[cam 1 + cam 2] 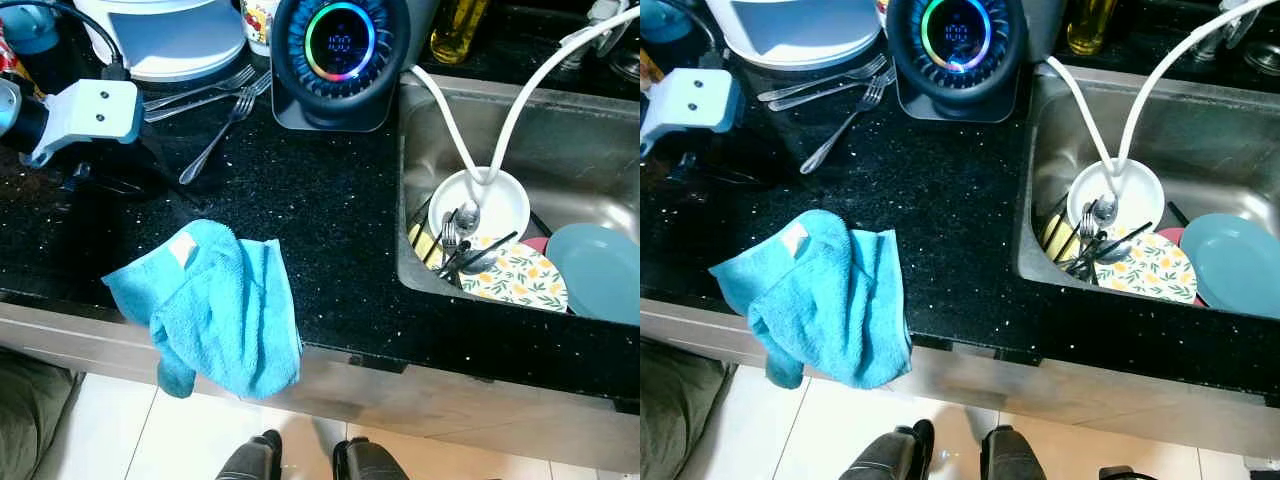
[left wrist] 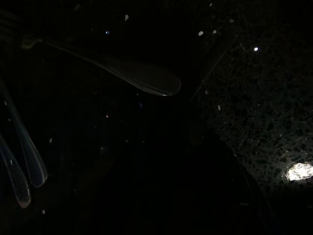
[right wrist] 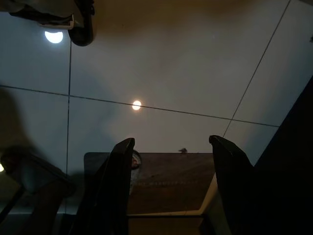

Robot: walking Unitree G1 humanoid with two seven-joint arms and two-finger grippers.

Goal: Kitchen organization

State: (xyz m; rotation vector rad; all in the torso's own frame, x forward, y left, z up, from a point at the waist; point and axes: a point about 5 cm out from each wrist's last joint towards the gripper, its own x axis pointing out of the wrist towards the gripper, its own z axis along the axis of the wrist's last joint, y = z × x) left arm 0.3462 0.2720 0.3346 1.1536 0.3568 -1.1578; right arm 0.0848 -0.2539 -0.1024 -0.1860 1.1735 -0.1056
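Nearest me, the teal cloth point(image 1: 215, 310) droops over the worktop point(image 1: 330, 230) edge. My right hand point(image 3: 171, 186) hangs wide and empty above the floor. Beyond, my left hand point(image 1: 95, 180) hovers by the forks point(image 1: 215, 105), grip unreadable; collecting them looks next, needing a careful approach.

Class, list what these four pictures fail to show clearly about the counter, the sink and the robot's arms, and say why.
- Left gripper: its jaws are lost against the black counter; left wrist view too dark.
- Cutlery in the sink: a tangled pile, pieces uncountable.
- Teal plate: cut by the right edge.
- White appliance: cropped by the top edge.
- Fan display: digits too small.
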